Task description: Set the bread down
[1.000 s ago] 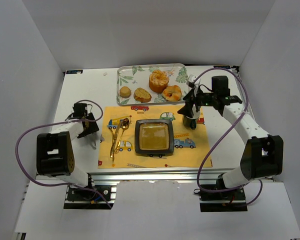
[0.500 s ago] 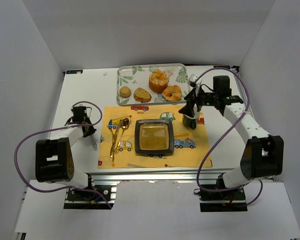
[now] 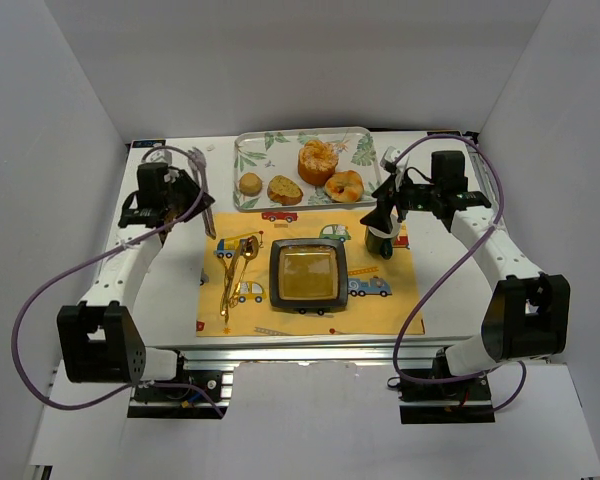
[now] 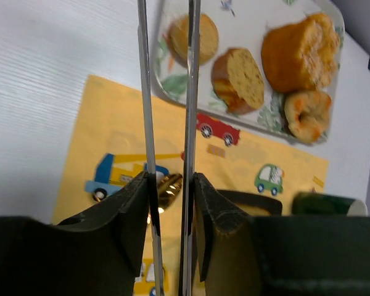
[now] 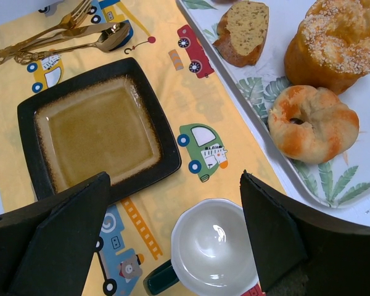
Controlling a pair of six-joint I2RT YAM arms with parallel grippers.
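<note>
Left arm [image 3: 130,265] swung forward, pincer [image 4: 171,188] clasping tongs [image 4: 191,92]

Bread [image 5: 333,43], toast slice [image 5: 243,28] cropped at top edge; tongs [image 4: 146,92] tips off-frame.

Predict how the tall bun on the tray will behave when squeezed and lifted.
The bun looks puffy, so probably soft and light; a hard squeeze may dent it. Being tall, it might tip if pushed sideways on the tray.
</note>
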